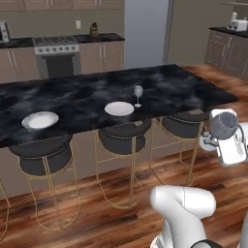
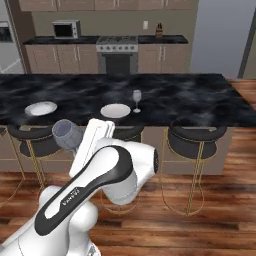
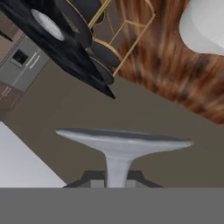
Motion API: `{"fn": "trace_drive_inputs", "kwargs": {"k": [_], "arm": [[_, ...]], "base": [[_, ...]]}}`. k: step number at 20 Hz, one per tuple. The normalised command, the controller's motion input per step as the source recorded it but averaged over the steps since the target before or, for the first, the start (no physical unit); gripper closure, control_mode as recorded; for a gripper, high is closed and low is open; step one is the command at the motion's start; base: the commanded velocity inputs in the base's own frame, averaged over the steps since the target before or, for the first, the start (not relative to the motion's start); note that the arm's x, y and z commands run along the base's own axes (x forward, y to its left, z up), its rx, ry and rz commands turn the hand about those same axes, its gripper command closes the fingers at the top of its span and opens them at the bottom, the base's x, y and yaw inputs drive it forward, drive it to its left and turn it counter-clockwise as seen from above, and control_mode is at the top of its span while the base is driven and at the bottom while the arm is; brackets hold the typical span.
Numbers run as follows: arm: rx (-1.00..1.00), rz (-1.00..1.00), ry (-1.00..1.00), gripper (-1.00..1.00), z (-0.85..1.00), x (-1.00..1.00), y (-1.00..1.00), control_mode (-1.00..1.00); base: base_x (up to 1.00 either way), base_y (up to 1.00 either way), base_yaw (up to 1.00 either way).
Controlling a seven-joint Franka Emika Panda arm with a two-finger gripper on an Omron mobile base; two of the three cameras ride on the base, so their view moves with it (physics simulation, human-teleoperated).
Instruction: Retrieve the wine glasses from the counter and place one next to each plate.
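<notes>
One glass [image 1: 138, 94] is standing on the island [image 1: 193, 87], just beside the right plate [image 1: 119, 108] — that setting looks finished. The left plate [image 1: 39, 119] has no glass by it. The second glass [image 2: 67, 134] is up in the gripper [image 3: 118, 181], carried short of the island above the stools [image 2: 197, 137], tipped well off upright with its bowl pointing out to the side. In the hand view the stem runs down between the dark fingertips and the round foot [image 3: 122, 139] spreads flat across the frame, so the jaws look pinched on the thin stem.

The risk from here, as I read it — that tilt. A thin stem gives little to hold, and a quick swing toward the island could let the glass twist or slide in the pinch. It also needs righting before it goes down; set down on the edge of its foot, it would likely topple, maybe against the left plate. And a low approach could knock the bowl on the island's edge.
</notes>
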Motion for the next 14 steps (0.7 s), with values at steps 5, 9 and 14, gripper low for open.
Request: {"fn": "trace_drive_inputs", "kwargs": {"k": [5,9,14], "arm": [[0.00,0.00,0.00,1.00,0.00,0.00,0.00,1.00],[0.00,0.00,0.00,1.00,0.00,0.00,0.00,1.00],[0.00,0.00,0.00,1.00,0.00,0.00,0.00,1.00]], "base": [[0.45,1.00,-0.19],[0.44,1.00,0.10],[0.51,0.44,0.43]]}}
